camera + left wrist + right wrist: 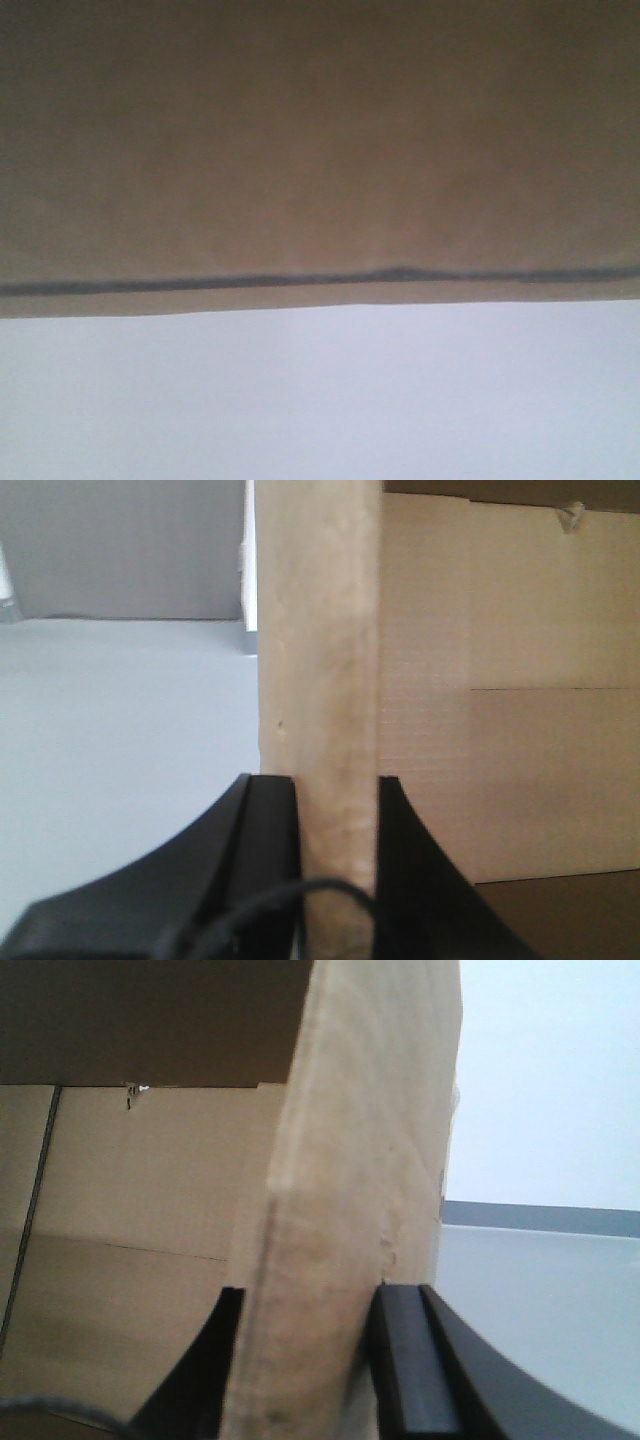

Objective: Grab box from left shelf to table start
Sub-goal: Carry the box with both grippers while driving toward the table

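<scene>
The box (320,150) is plain brown corrugated cardboard. It fills the upper two thirds of the front view as a flat, matte, blurred face, with a thin dark line running across just above its lower edge. That view is too blurred to read any print. Below the edge lies a bare surface, smooth and pale bluish white; I cannot tell whether the box touches it. In the left wrist view, the left hand (338,860) is closed on an upright wall of the box. Its tapered, matte black fingers (265,830) press against both faces of the pale, rough-cut edge at the lower centre of the frame. A thin dark cable (300,890) loops across the bottom. To the right, the inside panels of the box show fine ribbing and straight seams. In the right wrist view, the right hand (305,1350) is likewise clamped on a cardboard wall. That wall stands slightly tilted through the middle of the frame, its cut edge fibrous and lighter than the tan interior at the left.
</scene>
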`<state>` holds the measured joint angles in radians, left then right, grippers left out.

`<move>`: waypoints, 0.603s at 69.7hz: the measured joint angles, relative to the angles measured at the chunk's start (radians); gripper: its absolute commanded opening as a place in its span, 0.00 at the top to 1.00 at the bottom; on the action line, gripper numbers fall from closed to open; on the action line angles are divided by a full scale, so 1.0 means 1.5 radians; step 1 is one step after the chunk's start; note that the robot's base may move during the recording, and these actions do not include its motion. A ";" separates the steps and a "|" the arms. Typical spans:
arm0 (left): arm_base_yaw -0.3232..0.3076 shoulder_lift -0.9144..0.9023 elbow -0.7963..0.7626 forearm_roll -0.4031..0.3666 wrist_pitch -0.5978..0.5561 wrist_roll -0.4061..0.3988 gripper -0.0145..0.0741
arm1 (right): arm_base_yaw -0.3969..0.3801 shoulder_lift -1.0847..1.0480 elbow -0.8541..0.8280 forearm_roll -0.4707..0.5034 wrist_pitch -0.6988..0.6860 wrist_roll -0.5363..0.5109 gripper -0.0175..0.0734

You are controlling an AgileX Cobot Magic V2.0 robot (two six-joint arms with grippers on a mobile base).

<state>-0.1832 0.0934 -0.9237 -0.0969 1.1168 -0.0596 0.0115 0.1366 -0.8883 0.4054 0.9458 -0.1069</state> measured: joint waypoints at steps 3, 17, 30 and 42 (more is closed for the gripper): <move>0.000 0.000 0.000 0.000 0.000 0.000 0.94 | 0.000 0.000 0.000 0.000 0.000 0.000 0.74; 0.000 0.000 0.000 0.000 0.000 0.000 0.94 | 0.000 0.000 0.000 0.000 0.000 0.000 0.74; 0.000 0.000 0.000 0.000 0.000 0.000 0.94 | 0.000 0.000 0.000 0.000 0.000 0.000 0.74; 0.000 0.000 0.000 0.000 0.000 0.000 0.94 | -0.001 0.000 0.000 0.000 0.000 0.000 0.74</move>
<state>-0.1832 0.0934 -0.9237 -0.0969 1.1168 -0.0596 0.0094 0.1366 -0.8883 0.4059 0.9458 -0.1069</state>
